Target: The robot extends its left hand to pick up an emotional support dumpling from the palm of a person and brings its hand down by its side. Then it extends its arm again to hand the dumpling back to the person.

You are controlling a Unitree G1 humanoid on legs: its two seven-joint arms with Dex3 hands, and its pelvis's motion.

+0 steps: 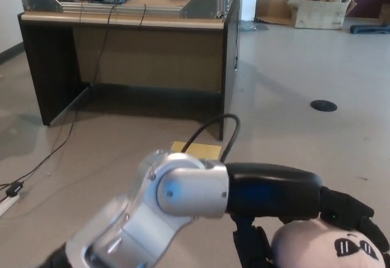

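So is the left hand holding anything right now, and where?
Yes: the black left hand grips the pale pink plush dumpling across its top, above the face.
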